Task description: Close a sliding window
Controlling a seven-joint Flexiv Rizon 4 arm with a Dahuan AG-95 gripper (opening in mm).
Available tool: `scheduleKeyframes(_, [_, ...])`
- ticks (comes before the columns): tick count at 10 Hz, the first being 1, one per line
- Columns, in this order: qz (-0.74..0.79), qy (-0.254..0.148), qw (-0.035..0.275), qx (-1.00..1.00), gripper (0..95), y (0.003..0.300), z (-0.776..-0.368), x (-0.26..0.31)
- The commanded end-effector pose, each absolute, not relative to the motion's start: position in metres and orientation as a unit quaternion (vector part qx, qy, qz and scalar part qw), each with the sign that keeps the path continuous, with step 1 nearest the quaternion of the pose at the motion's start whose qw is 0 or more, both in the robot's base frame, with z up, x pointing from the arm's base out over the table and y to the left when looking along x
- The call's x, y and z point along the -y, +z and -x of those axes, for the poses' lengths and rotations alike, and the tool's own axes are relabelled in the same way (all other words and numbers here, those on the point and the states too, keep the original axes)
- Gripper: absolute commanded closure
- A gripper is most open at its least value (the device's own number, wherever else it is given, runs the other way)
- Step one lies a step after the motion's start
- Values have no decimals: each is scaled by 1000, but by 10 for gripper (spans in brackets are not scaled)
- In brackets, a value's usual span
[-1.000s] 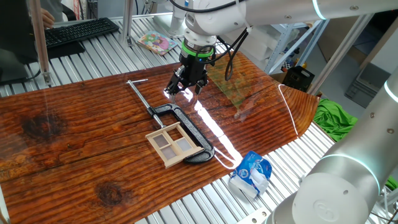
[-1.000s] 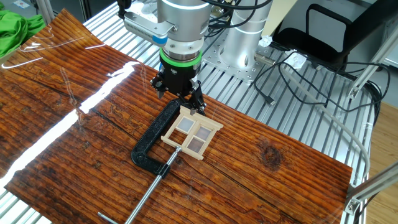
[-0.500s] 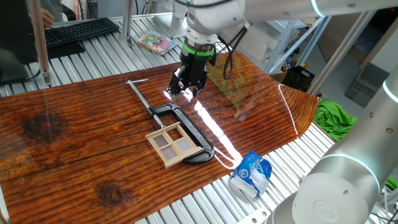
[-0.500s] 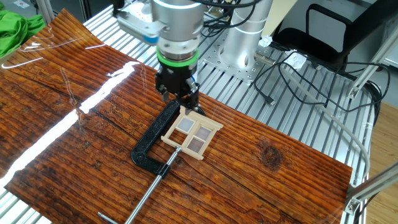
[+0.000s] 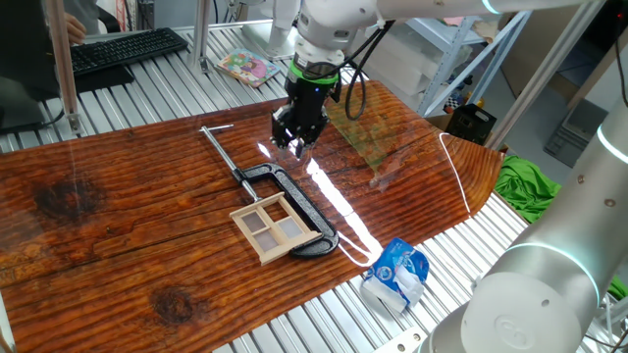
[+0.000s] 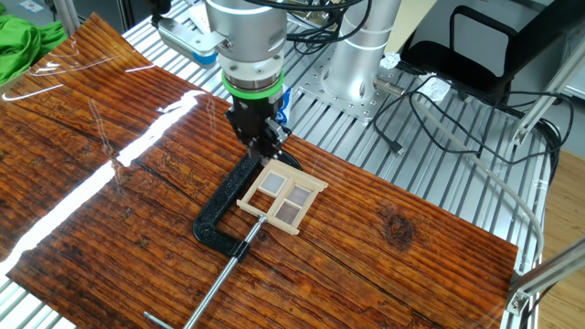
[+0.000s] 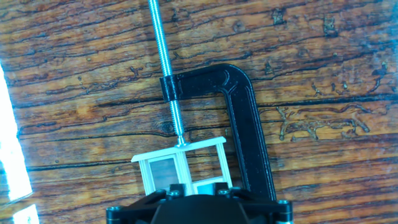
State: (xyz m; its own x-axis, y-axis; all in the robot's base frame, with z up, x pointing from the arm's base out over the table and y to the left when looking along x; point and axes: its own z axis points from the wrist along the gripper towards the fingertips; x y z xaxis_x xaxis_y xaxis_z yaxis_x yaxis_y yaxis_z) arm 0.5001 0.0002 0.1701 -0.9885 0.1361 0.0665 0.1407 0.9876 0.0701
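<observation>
The sliding window, a small pale wood frame with three greyish panes and one empty opening, lies flat on the wooden table, held in the black C-clamp. It also shows in the other fixed view and in the hand view. My gripper hangs above the window and clamp. In the hand view only its fingertips show at the bottom edge. They stand a little apart, with nothing between them. It touches neither the window nor the clamp.
The clamp's long steel screw sticks out across the table from the window. A blue-white crumpled bag lies off the table's near edge. A green cloth, a keyboard and cables lie around the table.
The gripper has turned a little about its axis. Its fingers look closer together than before. The window and clamp have not moved.
</observation>
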Motion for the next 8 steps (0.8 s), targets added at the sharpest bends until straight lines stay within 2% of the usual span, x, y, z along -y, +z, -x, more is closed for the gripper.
scheduleKeyframes(1, [68,-37,30,997,950,169,-500,0])
scheduleKeyframes(8, [64,-38,22,997,950,161,-485,-1])
